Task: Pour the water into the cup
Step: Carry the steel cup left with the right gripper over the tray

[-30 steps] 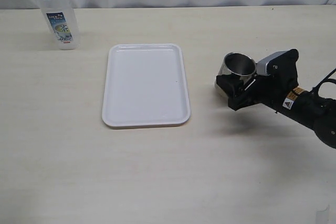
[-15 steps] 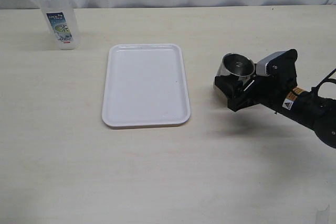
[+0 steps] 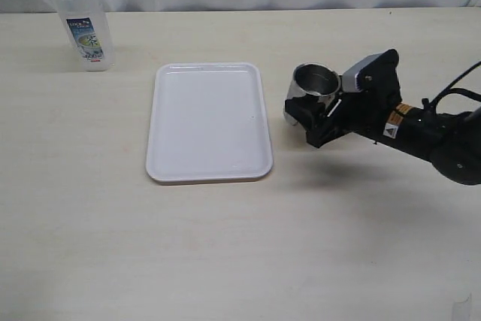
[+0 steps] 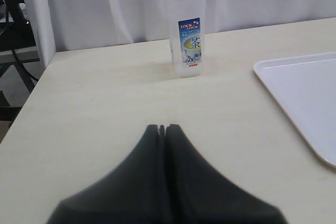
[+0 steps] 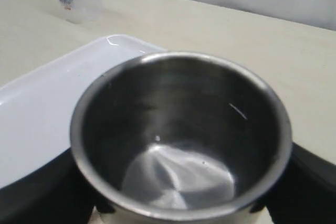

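Observation:
The steel cup [image 3: 313, 82] stands upright between the black fingers of my right gripper [image 3: 307, 114], held just right of the white tray [image 3: 208, 122]. In the right wrist view the cup [image 5: 181, 140] fills the frame, its inside shiny and empty. The clear jug [image 3: 78, 19] with the blue-and-white label stands at the far left of the table; it also shows in the left wrist view [image 4: 186, 27]. My left gripper [image 4: 162, 127] is shut and empty, well short of the jug, and is out of the exterior view.
The white tray lies flat in the middle of the table, its corner also in the right wrist view [image 5: 47, 98] and left wrist view [image 4: 302, 93]. A white curtain runs along the table's far edge. The table's left edge shows in the left wrist view.
My right gripper has carried the cup to the left, closer to the tray's right edge. The jug and tray have not moved.

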Motion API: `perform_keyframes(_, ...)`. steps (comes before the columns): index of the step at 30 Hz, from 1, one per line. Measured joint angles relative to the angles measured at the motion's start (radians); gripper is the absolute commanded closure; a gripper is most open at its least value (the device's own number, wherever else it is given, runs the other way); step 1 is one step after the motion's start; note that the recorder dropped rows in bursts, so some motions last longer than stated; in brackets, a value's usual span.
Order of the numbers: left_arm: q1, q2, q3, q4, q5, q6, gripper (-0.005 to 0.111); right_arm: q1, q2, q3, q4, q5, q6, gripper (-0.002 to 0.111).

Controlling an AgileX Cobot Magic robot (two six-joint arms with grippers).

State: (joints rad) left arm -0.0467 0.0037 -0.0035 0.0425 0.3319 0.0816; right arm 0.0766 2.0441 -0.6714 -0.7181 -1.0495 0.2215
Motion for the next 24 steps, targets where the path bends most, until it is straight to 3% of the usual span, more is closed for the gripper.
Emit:
perform_keyframes(5, 0.000, 0.000, 0.000, 0.000, 0.000, 0.000, 0.107, 0.131, 0.000, -0.102, 0.024, 0.096, 0.028, 0.104)
perform_keyframes(13, 0.000, 0.000, 0.000, 0.000, 0.000, 0.000, 0.107, 0.244, 0.000, -0.222, 0.030, 0.283, 0.077, 0.104)
perform_keyframes(24, 0.000, 0.000, 0.000, 0.000, 0.000, 0.000, 0.107, 0.327, 0.002, -0.296, 0.034, 0.309, 0.078, 0.104)
